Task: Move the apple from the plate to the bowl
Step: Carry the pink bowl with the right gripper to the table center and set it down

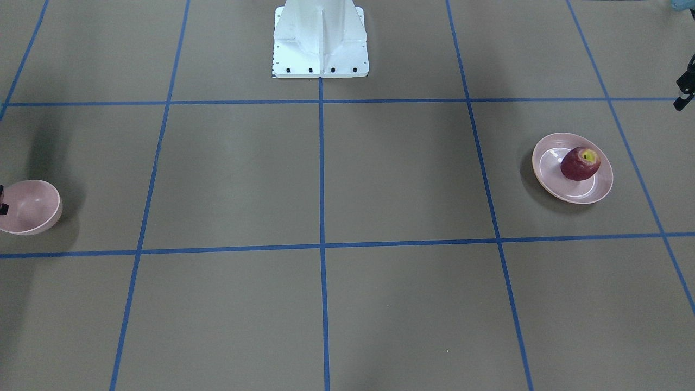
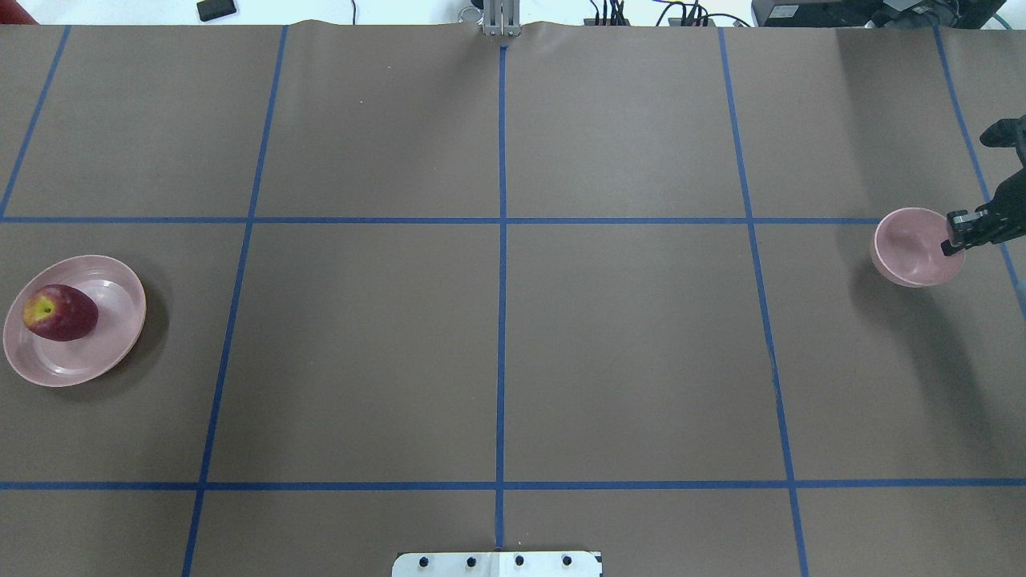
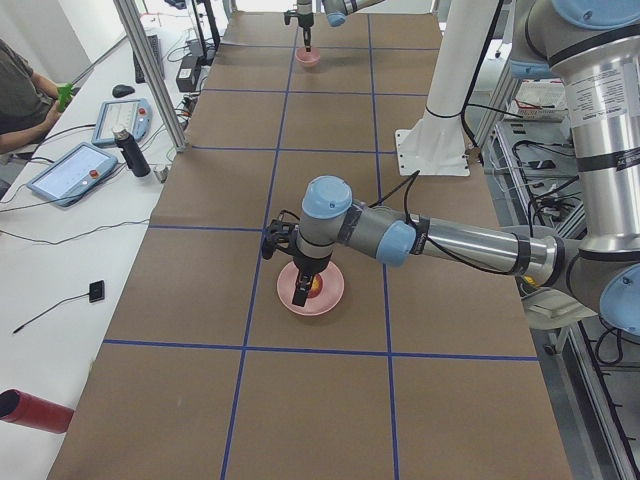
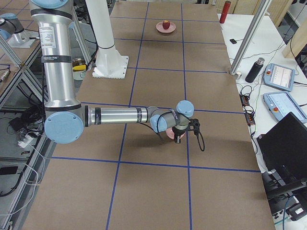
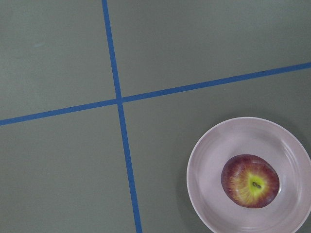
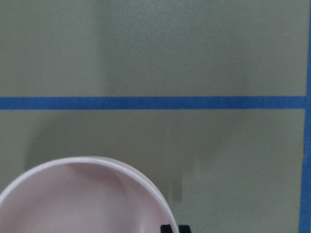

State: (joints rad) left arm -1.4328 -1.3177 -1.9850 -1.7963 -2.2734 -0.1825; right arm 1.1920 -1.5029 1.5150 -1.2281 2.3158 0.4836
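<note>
Pinching the tilted bowl by its rim, my right gripper is well apart from the apple on the plate; my left gripper is spread wide.

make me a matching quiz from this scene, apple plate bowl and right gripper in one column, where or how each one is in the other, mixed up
Column one
1. apple
2. plate
3. bowl
4. right gripper

Column two
a. deep, pink and empty, on the robot's right side
b. fingertips at the bowl's rim
c. dark red with a yellow patch, lying on the plate
d. wide, shallow and pink, on the robot's left side

Pairs: 1-c, 2-d, 3-a, 4-b
</note>
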